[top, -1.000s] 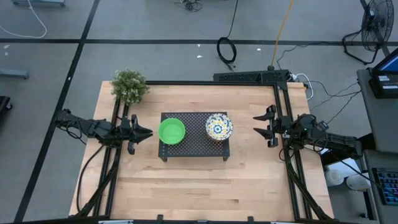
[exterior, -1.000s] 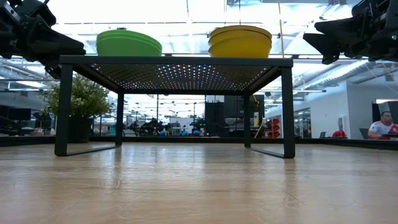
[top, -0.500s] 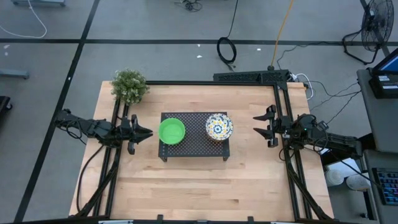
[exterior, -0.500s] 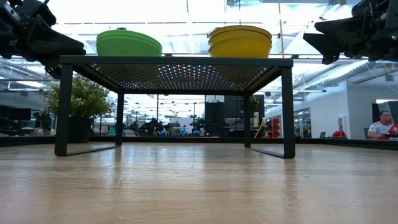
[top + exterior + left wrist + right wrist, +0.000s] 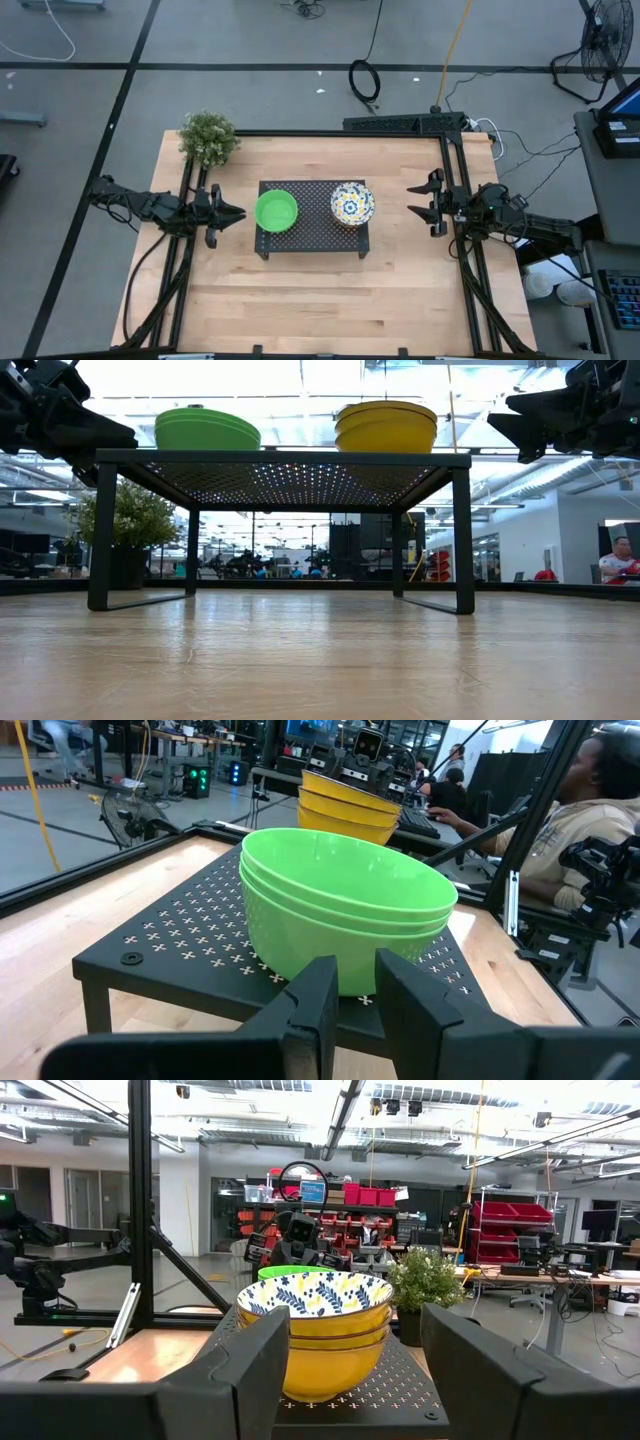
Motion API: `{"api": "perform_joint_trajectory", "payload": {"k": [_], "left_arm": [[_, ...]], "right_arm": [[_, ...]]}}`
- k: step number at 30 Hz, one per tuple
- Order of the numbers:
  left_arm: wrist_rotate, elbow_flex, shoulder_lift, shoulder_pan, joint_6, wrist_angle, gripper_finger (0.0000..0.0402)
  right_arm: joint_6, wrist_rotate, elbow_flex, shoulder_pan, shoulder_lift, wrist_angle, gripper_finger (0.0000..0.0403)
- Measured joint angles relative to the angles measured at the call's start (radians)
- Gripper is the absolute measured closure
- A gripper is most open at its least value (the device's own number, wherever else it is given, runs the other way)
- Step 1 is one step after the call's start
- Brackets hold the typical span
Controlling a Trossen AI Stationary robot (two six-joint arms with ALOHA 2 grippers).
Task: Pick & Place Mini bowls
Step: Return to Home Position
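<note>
Bare wooden table (image 5: 300, 300) lies nearest the low camera. Mid-table stands the black perforated metal rack (image 5: 315, 242), its long axis running left to right between the two arms.

On the rack's left part sits a nested stack of green mini bowls (image 5: 276, 211); in the left wrist view three rims show. On the right part, apart from the green stack, sits a nested stack of floral mini bowls (image 5: 352, 204), patterned blue and yellow on white inside and plain yellow outside. All bowls stand upright with mouths up. Being round, they have no long axis of their own, and each stack's axis is vertical.

The left gripper (image 5: 235, 213) hangs just off the rack's left end at bowl height, pointing at the green stack. Its fingers are drawn almost together and hold nothing. The right gripper (image 5: 410, 201) hangs off the right end, farther out, pointing at the floral stack, with its fingers spread wide and empty.

A potted plant (image 5: 208, 138) stands at the far left corner. Beyond the table, a person (image 5: 620, 565) sits in the room.
</note>
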Motion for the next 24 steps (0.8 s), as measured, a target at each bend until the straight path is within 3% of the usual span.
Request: {"api": "perform_joint_trajectory", "payload": {"k": [24], "left_arm": [[0.0,0.0,0.0,0.0,0.0,0.0,0.0328]], "right_arm": [[0.0,0.0,0.0,0.0,0.0,0.0,0.0187]]}}
